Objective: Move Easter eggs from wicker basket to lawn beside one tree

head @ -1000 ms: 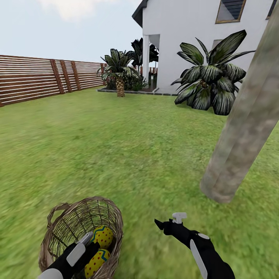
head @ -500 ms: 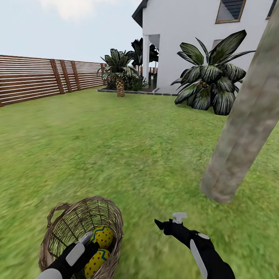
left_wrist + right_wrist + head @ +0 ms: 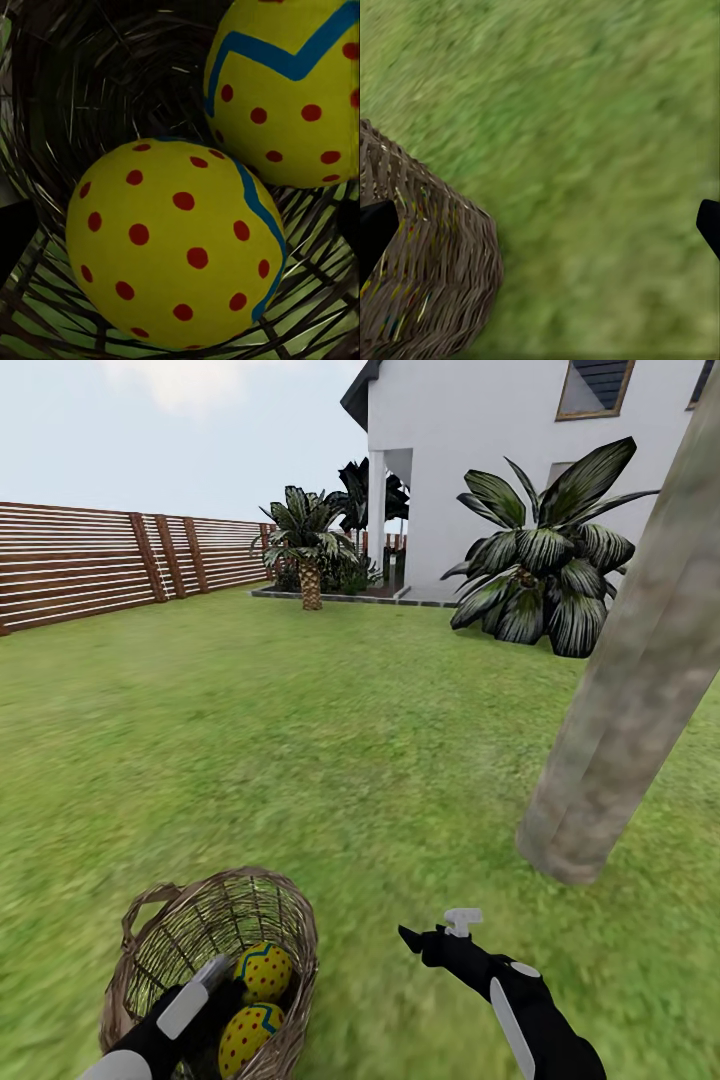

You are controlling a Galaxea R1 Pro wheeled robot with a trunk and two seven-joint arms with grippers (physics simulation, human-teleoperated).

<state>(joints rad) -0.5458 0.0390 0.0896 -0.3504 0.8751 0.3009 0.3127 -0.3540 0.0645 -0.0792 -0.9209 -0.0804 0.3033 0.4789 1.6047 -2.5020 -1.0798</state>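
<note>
Across most of the head frame the lawn (image 3: 300, 740) is spreading bright green, with the tree (image 3: 620, 700) slanting up the right edge, its mottled trunk meeting the grass at middle right. At lower left the wicker basket (image 3: 215, 930) is sitting on the grass, well apart from the trunk. Two Easter eggs (image 3: 263, 968) are showing inside it, one above the other in the frame; a third is possibly hidden under the arm, though that is hard to tell.

The left gripper (image 3: 205, 985) is reaching down into the basket beside the eggs. Its wrist camera is looking straight at the nearer egg (image 3: 176, 244), with dark finger edges at either side of that frame, so the fingers are probably spread around it, not yet pinching. The right gripper (image 3: 440, 930) is hovering over bare grass at lower centre, fingers apart, holding nothing.

The step in hand seems to be taking an egg out. Next, the fingers would need to settle around the nearer egg and press onto it, then lift clear of the rim and carry it right, towards the trunk.
</note>
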